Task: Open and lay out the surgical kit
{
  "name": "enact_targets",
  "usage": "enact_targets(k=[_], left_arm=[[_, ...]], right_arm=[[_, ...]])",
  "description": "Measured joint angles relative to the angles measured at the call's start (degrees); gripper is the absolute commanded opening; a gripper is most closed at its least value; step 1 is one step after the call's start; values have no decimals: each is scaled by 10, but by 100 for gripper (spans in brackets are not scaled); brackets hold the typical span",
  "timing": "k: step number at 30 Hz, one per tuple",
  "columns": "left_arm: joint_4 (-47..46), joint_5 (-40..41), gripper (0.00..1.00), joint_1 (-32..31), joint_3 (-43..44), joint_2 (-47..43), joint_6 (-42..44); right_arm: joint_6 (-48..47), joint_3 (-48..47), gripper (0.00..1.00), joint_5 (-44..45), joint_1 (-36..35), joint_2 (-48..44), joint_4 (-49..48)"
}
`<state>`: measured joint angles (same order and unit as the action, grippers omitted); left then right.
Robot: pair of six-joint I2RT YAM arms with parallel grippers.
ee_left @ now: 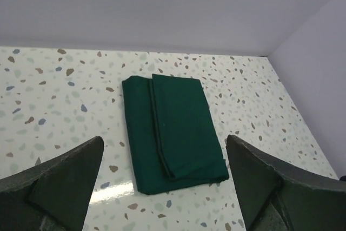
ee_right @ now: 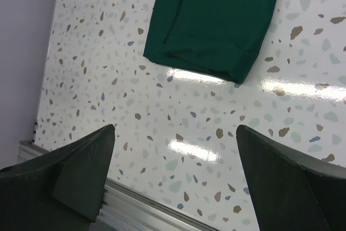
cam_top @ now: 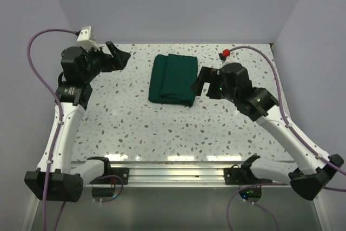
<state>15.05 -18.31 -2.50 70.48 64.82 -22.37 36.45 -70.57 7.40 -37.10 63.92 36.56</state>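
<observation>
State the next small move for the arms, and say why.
Probably lower the right gripper to the far, left edge of the green cloth and pinch its top flap. The cloth lies fully folded, both grippers are open and empty, and the right one hangs closer to it than the left gripper.

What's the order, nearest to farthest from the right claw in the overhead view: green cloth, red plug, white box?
1. Green cloth, just left of the right claw.
2. Red plug, behind it, rightward.
3. White box, far left, by the other arm.
</observation>
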Motion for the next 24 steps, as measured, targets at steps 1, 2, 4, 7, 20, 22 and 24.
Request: enact_targets(k=[1, 2, 4, 7, 20, 22, 24], left_arm=[[8, -8, 100, 0, 1, -4, -11], [3, -15, 100, 0, -13, -14, -24], [-22, -51, 91, 1, -78, -46, -55], [-15, -91, 90, -1, -158, -52, -88], [164, 35, 97, -13, -192, -154, -95], [192, 49, 97, -13, -192, -161, -88], [211, 62, 96, -14, -191, -165, -80]], right_arm=[[-3, -16, 98, -1, 0, 7, 6], [-7, -29, 98, -3, 0, 16, 11], [-17, -63, 96, -12, 0, 48, 18], [-35, -148, 95, -22, -9, 129, 37], [-97, -529, 93, -3, -62, 565, 148], [-101, -559, 93, 6, -73, 616, 164], [-105, -573, 92, 9, -84, 651, 175]])
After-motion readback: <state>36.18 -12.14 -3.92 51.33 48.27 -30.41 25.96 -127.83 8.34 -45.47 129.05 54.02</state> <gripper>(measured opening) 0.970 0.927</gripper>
